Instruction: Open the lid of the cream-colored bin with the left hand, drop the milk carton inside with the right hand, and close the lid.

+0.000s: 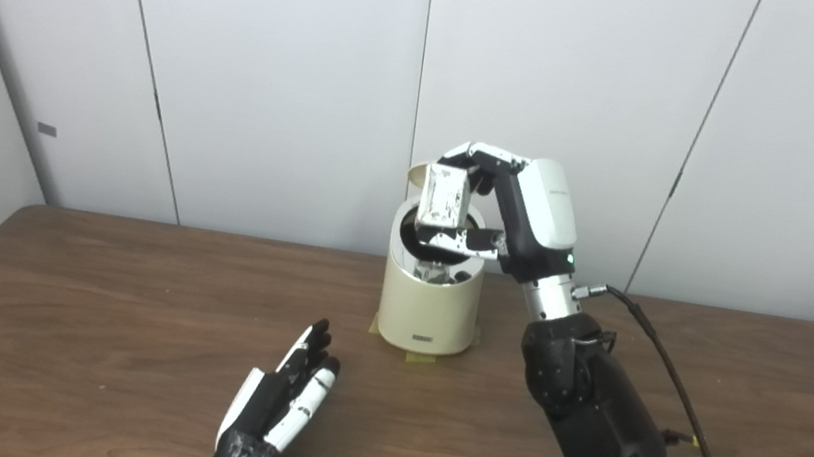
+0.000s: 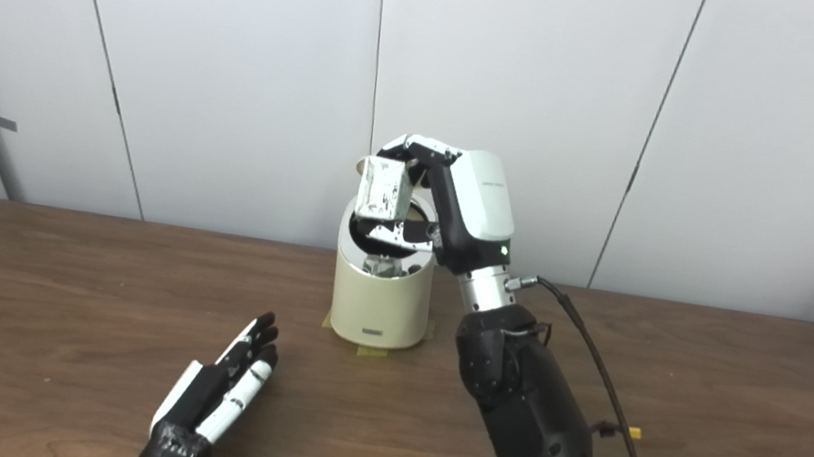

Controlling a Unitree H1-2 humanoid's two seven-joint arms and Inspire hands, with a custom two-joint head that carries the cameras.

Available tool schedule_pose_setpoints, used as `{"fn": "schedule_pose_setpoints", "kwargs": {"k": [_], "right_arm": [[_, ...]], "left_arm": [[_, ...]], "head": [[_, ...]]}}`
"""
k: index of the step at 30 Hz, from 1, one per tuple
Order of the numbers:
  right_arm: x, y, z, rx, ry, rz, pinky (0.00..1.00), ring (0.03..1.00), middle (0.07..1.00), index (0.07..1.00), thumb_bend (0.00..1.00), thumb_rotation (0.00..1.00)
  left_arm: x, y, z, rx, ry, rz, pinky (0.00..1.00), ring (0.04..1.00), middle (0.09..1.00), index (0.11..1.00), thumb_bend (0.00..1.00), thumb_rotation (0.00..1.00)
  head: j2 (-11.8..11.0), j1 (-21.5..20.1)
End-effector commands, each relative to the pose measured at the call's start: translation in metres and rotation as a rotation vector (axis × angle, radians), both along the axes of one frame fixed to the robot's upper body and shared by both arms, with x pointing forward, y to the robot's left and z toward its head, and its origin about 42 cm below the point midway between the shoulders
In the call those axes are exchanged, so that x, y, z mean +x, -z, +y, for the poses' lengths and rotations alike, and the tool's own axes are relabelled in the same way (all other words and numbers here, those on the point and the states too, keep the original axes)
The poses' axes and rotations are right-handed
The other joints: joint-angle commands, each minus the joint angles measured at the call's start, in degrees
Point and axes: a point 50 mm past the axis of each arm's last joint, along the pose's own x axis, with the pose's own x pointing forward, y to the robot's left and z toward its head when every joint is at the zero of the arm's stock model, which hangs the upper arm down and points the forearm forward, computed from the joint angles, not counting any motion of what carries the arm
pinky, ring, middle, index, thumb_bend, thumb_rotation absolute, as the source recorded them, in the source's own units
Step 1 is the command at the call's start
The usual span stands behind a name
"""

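Observation:
The cream-colored bin (image 1: 429,305) stands on the wooden table near the back, its lid (image 1: 418,175) swung up behind the open mouth. My right hand (image 1: 502,209) is shut on the white milk carton (image 1: 444,198) and holds it upright just above the bin's opening. Something pale lies inside the bin. My left hand (image 1: 290,393) is held open above the table, in front of the bin and to its left, holding nothing.
The wooden table (image 1: 93,314) runs across the whole view, with white wall panels close behind the bin. A black cable (image 1: 675,386) trails from my right wrist down to the right. Yellow tape marks (image 1: 421,357) sit under the bin's base.

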Motion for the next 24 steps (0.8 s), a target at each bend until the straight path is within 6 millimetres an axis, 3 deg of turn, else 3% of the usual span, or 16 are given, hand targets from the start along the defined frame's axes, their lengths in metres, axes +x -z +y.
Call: {"fn": "schedule_pose_setpoints", "kwargs": {"k": [1,18,24], "right_arm": [[0.003,-0.034,0.007,0.041,-0.030,-0.108,0.35,0.410,0.500,0.512,0.50,0.00],[0.008,-0.021,0.018,0.053,-0.035,-0.086,0.33,0.413,0.508,0.512,0.50,0.00],[0.011,-0.020,0.018,0.052,-0.031,-0.080,0.33,0.413,0.508,0.509,0.50,0.00]], "left_arm": [[0.005,-0.015,-0.006,-0.007,0.016,-0.080,0.95,0.972,0.983,1.000,0.37,0.70],[0.004,-0.023,-0.007,-0.015,0.010,-0.091,0.98,0.976,0.984,1.000,0.38,0.72],[0.003,-0.025,-0.007,-0.023,0.009,-0.096,0.95,0.966,0.981,1.000,0.38,0.72]], "head": [[0.04,0.03],[1.21,0.59],[1.58,0.53]]}}
